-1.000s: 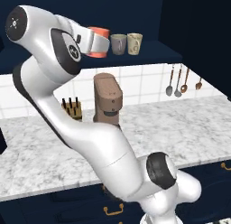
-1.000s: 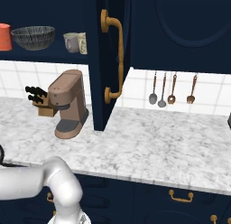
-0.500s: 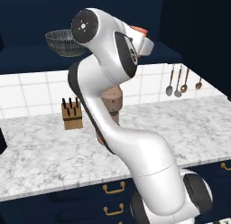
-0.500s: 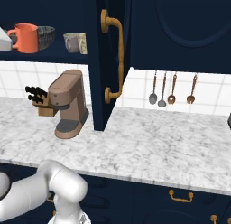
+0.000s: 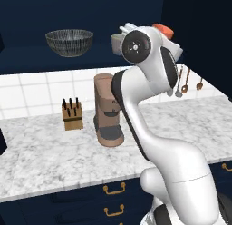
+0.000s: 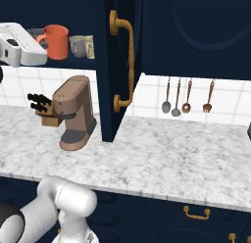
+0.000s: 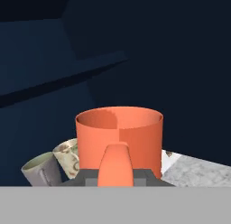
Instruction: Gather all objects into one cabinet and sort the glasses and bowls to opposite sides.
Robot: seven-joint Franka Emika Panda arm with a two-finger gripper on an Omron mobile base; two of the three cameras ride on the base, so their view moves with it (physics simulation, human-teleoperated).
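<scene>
The orange cup (image 7: pixel 118 144) was held in the gripper (image 7: pixel 116 174), the jaws closed on it from its near side, apparently at its handle; the fingertips themselves were hidden behind the handle. In the right base view the orange cup (image 6: pixel 56 41) was seen at the level of the navy shelf (image 6: pixel 73 61) inside the open wall cabinet, just beside the grey-mauve cup (image 6: pixel 82 45). It was judged that the cup was being brought to the side where the cups stand, so that the striped bowl (image 5: pixel 69 41) could be kept well apart at the other end of the shelf. A grey-mauve cup (image 7: pixel 39 170) was seen next to the patterned one. The arm (image 5: pixel 149 88) was raised high and bent forward, the hand being reached into the cabinet beside the door with the brass handle (image 6: pixel 124 65).
</scene>
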